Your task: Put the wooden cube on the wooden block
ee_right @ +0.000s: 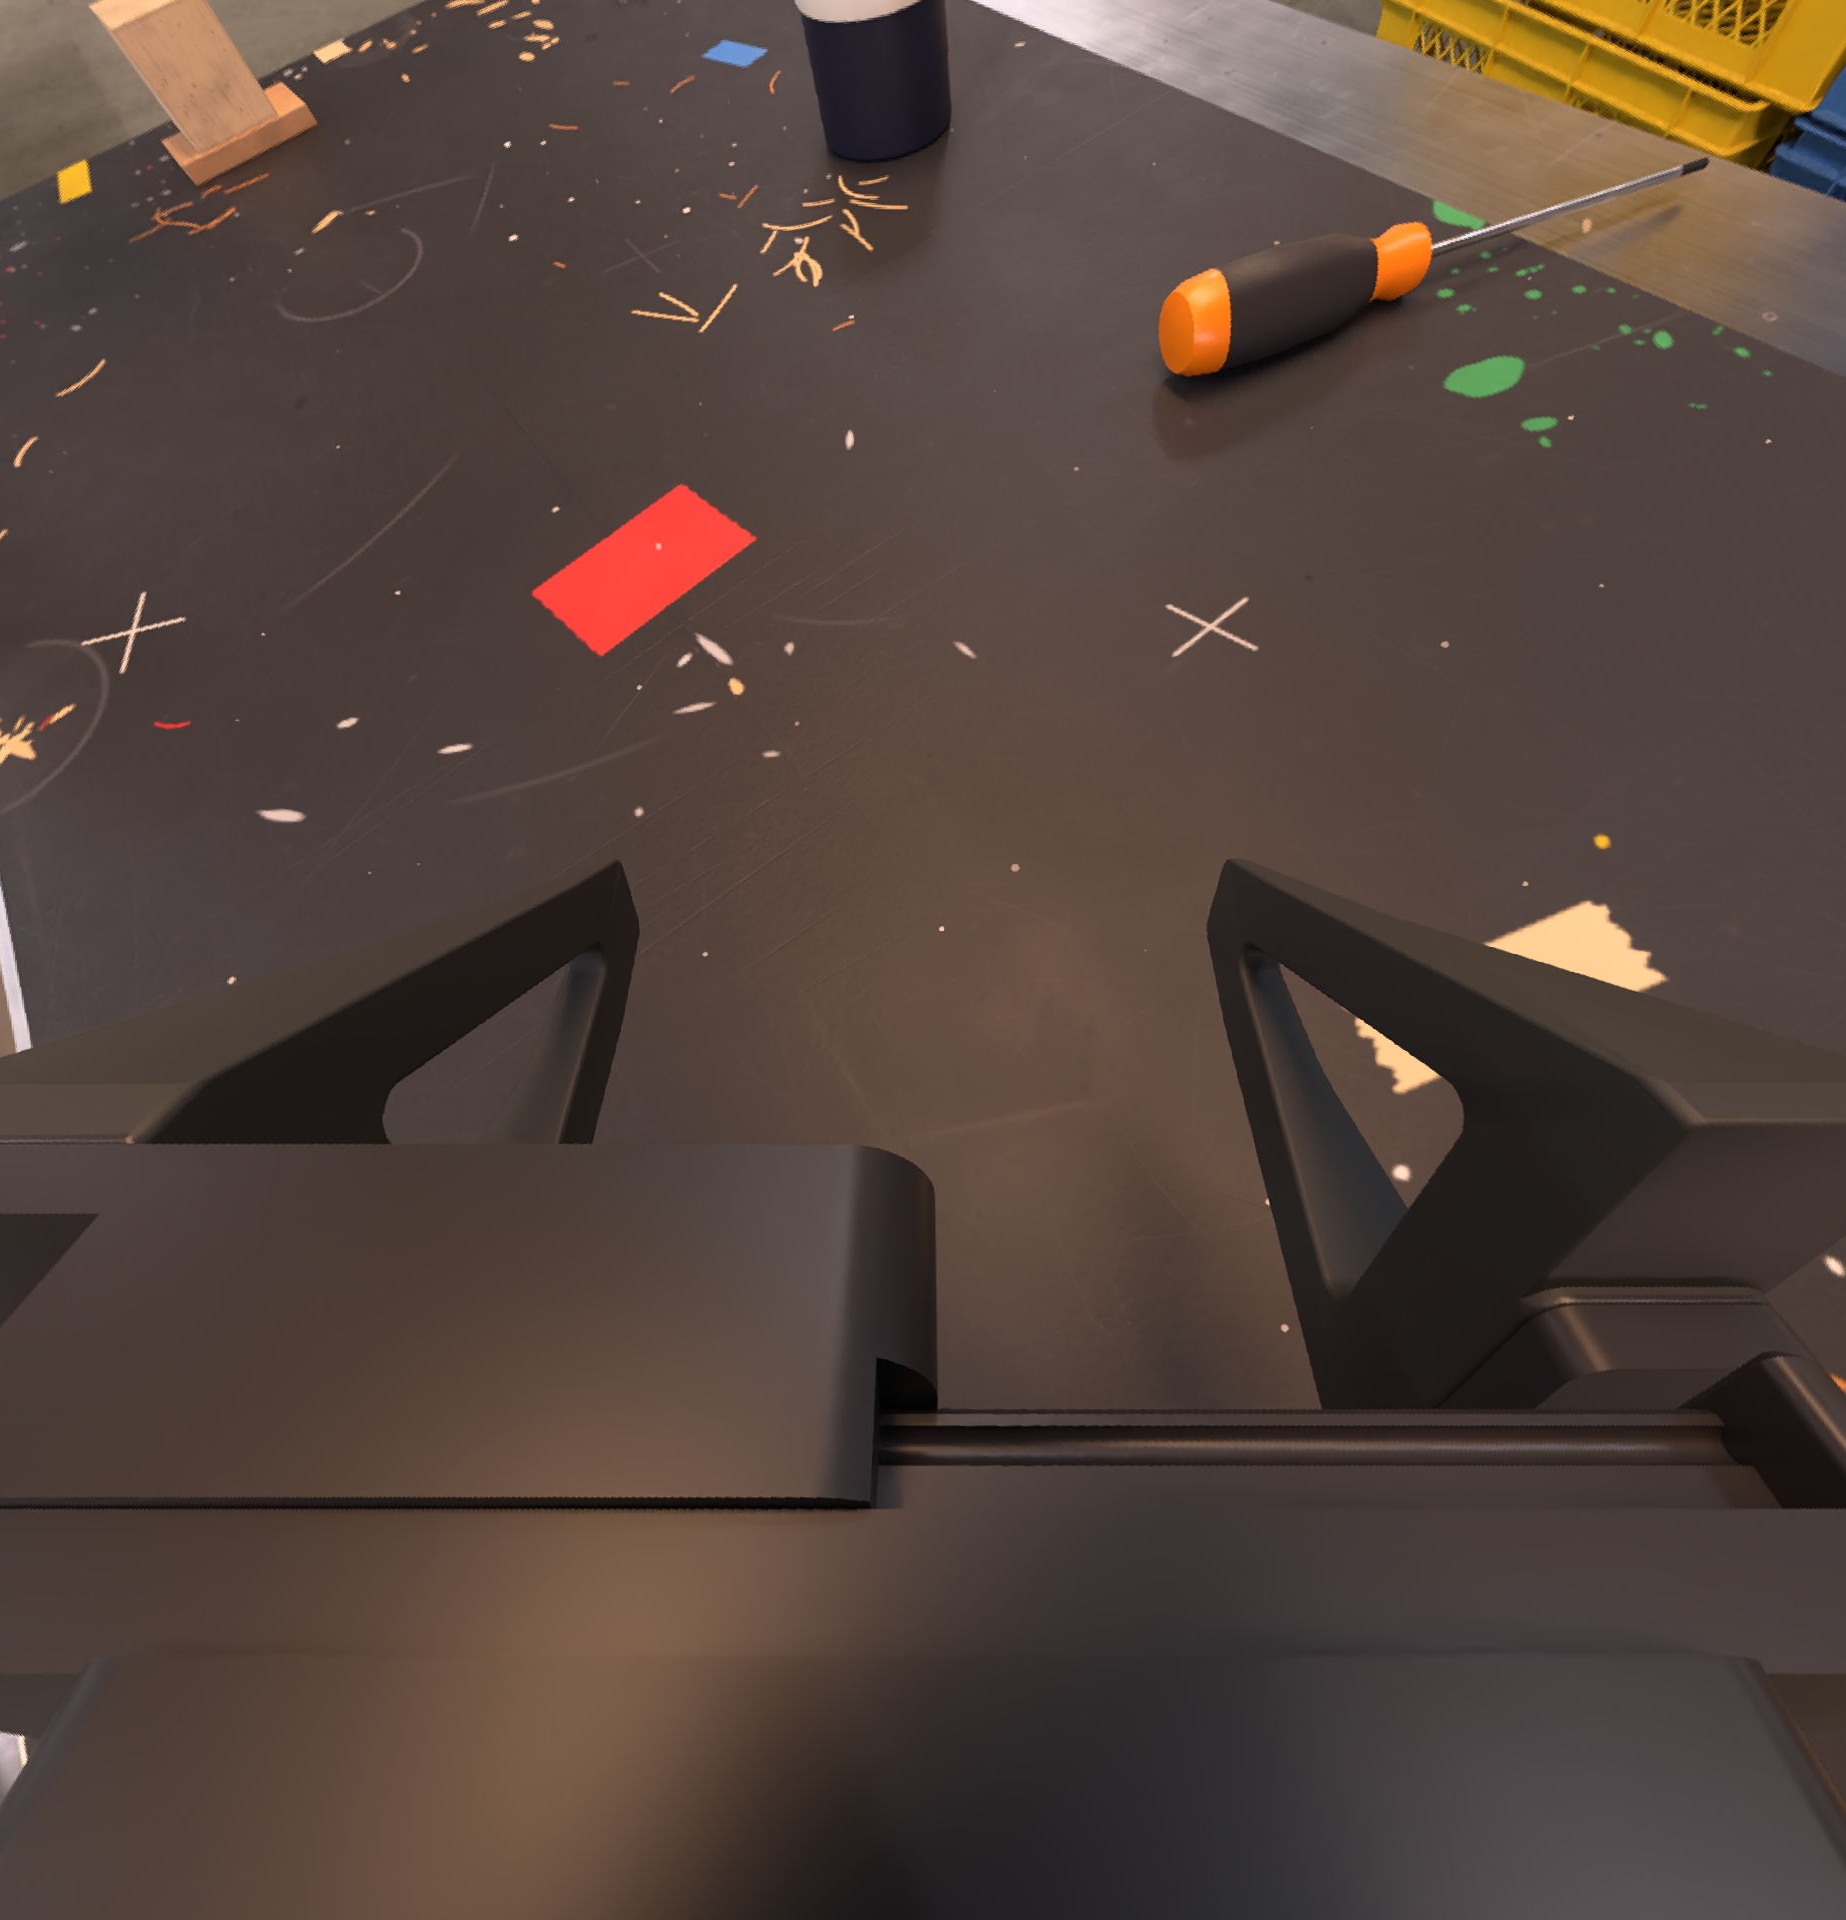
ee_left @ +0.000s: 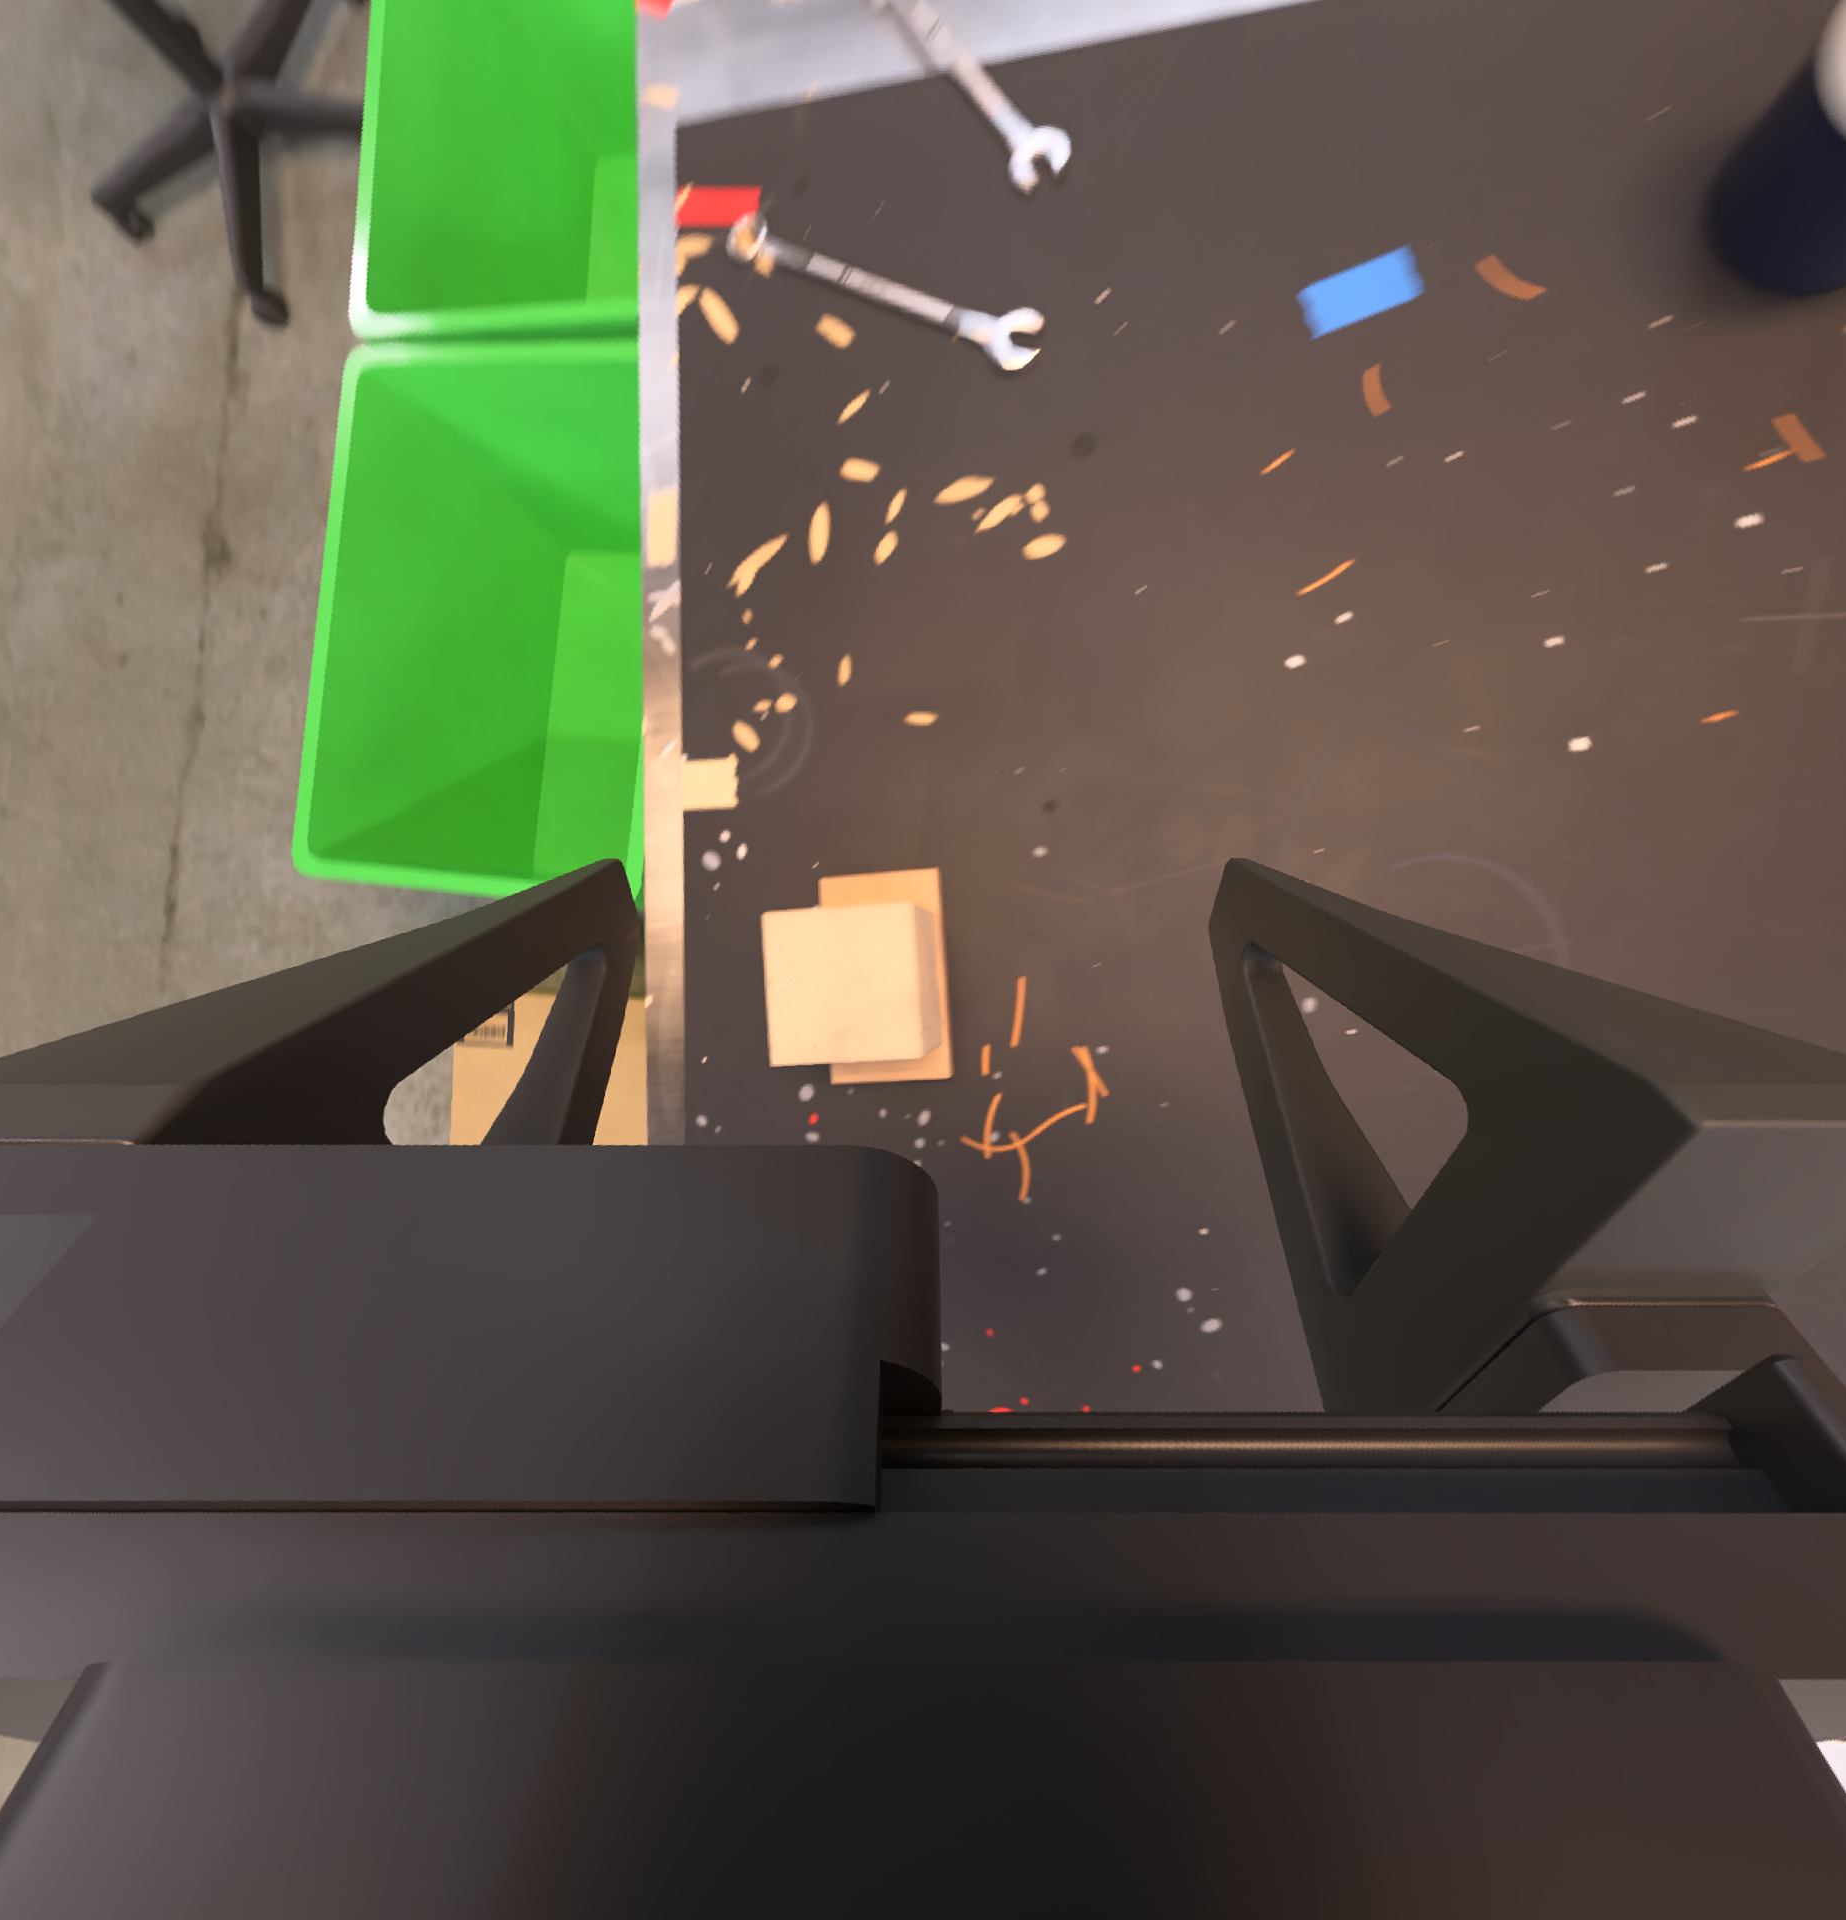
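Observation:
In the left wrist view a pale wooden cube [ee_left: 848, 982] sits on top of a flat tan wooden block [ee_left: 898, 888], near the table's left edge. My left gripper [ee_left: 924, 883] is open and empty, high above them, with the cube below the gap between its fingers. In the right wrist view the cube [ee_right: 186, 68] on the block [ee_right: 254, 135] shows at the far left corner. My right gripper [ee_right: 924, 883] is open and empty above the dark table, far from both.
Two wrenches [ee_left: 888, 291] [ee_left: 986, 99] lie beyond the cube. Green bins [ee_left: 483, 520] hang beside the table's left edge. A dark cup [ee_right: 877, 78] and an orange-black screwdriver [ee_right: 1303, 291] lie on the table [ee_right: 1002, 727]. Yellow crates [ee_right: 1625, 52] stand beyond the far right edge.

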Robot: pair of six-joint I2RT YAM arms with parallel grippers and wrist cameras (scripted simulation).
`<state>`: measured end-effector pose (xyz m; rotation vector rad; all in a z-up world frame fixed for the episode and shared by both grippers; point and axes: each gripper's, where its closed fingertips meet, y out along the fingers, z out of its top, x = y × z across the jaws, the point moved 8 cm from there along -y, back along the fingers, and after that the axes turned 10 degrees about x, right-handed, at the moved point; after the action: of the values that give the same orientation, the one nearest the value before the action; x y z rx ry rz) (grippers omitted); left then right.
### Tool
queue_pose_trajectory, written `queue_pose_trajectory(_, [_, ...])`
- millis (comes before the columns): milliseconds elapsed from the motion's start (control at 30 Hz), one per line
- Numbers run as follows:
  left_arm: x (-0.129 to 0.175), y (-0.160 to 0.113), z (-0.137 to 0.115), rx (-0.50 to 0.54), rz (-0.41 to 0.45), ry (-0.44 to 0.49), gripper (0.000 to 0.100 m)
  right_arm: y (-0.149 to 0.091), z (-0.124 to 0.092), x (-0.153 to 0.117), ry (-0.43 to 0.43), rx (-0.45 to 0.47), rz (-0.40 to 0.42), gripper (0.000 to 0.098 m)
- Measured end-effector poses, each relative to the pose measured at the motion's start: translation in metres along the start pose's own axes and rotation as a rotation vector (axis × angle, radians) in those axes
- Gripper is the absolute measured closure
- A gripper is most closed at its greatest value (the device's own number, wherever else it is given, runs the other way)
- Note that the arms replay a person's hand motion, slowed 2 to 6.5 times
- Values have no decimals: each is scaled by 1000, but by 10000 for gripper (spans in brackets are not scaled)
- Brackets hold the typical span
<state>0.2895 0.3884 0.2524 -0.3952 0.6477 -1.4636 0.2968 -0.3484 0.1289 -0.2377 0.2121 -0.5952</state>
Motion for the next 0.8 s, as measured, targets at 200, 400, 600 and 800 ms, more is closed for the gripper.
queue_pose_trajectory(200, [53,-26,27,122,-107,84,62,-1,1,0,3,12,2,39])
queue_pose_trajectory(400, [123,-43,41,206,-216,179,62,0,-1,-2,13,17,6,39])
queue_pose_trajectory(600, [203,-48,36,289,-326,259,62,0,-4,-5,18,20,12,39])
queue_pose_trajectory(800, [284,-37,11,359,-418,317,62,1,-5,-9,22,31,20,39])
